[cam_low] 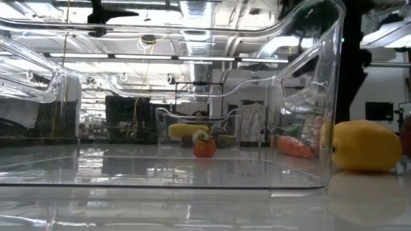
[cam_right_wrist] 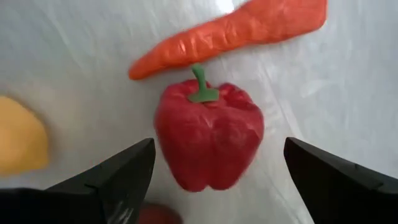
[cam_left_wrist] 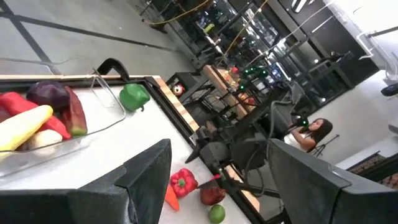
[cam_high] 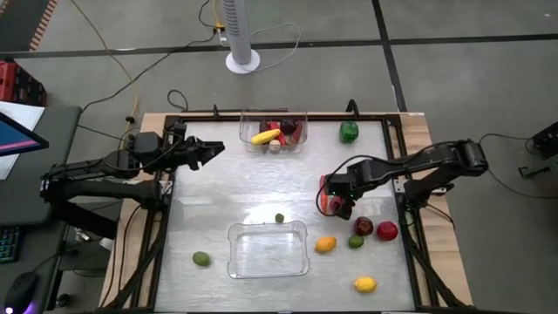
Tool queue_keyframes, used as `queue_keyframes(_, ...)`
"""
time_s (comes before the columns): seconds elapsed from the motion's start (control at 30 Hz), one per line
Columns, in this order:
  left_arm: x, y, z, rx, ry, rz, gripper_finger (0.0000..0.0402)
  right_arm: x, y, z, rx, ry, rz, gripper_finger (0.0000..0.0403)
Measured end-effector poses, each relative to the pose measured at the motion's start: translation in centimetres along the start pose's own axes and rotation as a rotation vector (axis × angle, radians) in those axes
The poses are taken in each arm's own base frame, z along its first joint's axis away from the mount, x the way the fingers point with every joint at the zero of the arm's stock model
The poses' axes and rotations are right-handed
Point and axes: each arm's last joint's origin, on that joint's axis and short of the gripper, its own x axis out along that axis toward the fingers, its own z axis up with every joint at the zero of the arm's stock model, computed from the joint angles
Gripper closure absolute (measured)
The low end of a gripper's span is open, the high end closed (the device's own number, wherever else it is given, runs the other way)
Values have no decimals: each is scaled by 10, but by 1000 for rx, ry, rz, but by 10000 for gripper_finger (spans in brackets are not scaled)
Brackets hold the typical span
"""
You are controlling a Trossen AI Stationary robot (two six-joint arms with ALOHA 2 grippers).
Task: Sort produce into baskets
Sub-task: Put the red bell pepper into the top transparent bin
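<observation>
My right gripper (cam_high: 338,201) is open and low over a red toy pepper (cam_right_wrist: 208,143) at the table's right. Its fingers stand on either side of the pepper without touching it. An orange carrot (cam_right_wrist: 236,34) lies on the table just beyond the pepper. The far clear basket (cam_high: 273,135) holds yellow, red and maroon pieces. The near clear basket (cam_high: 268,250) has nothing in it. My left gripper (cam_high: 214,148) is open and empty above the table's far left, beside the far basket.
Loose on the table are a green pepper (cam_high: 349,132) at the far right and a small orange-red piece with a green top (cam_high: 279,218) mid-table. A green lime (cam_high: 201,258) lies near left. Orange, green, maroon and red pieces (cam_high: 363,228) and a yellow lemon (cam_high: 365,283) lie near right.
</observation>
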Motion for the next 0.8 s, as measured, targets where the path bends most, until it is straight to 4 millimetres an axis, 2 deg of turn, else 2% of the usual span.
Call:
queue_keyframes(0.23, 0, 0, 0, 0, -2, 3, 150, 26, -8, -10, 61, -1, 1, 24)
queue_keyframes(0.47, 0, 0, 0, 0, -6, 8, 150, 28, -5, -2, 16, -91, 46, 82)
queue_keyframes(0.53, 0, 0, 0, 0, -7, 8, 150, 24, -7, 2, 24, -98, 45, 96)
queue_keyframes(0.63, 0, 0, 0, 1, -6, 8, 150, 12, -15, 12, 64, -110, -11, 96)
queue_keyframes(0.8, 0, 0, 0, 19, -7, 8, 150, -27, -35, 43, 120, -238, -149, 87)
